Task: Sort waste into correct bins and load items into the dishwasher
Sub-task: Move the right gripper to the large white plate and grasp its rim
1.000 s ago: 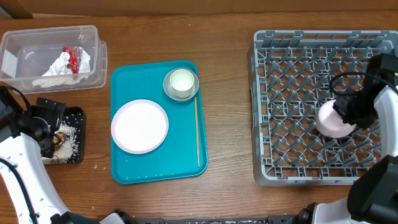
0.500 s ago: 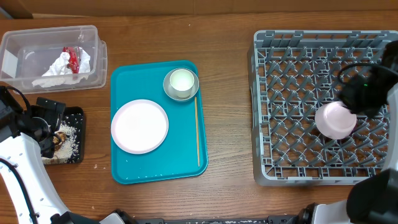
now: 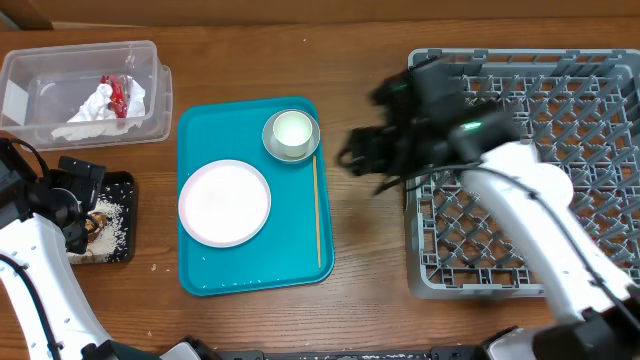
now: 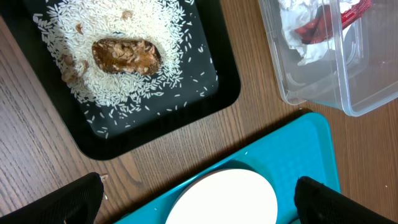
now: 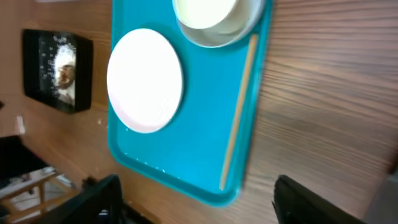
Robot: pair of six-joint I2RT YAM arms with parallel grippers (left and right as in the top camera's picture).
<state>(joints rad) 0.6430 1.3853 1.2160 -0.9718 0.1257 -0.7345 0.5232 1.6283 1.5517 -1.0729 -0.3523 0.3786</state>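
Observation:
My right gripper (image 3: 360,155) is open and empty, blurred, over bare wood between the grey dish rack (image 3: 470,282) and the teal tray (image 3: 250,270). Its wrist view looks down on the tray's corner, between its fingers (image 5: 205,199). On the tray lie a round pale plate (image 3: 225,203) and a grey-rimmed bowl (image 3: 291,135). My left gripper (image 4: 199,205) hangs wide open beside the black tray (image 4: 211,93) of rice (image 4: 124,31) and a brown lump (image 4: 126,55). The clear tub (image 3: 85,125) holds a napkin (image 3: 98,108) and a red wrapper (image 3: 118,92).
A thin wooden stick (image 3: 317,210) lies along the teal tray's right side. My right arm crosses the left part of the rack and hides some of its pegs. Bare wood separates the tray from the rack.
My right gripper has opened and left the pale bowl in the rack, then swung fast to the left toward the teal tray. The left arm has not moved.

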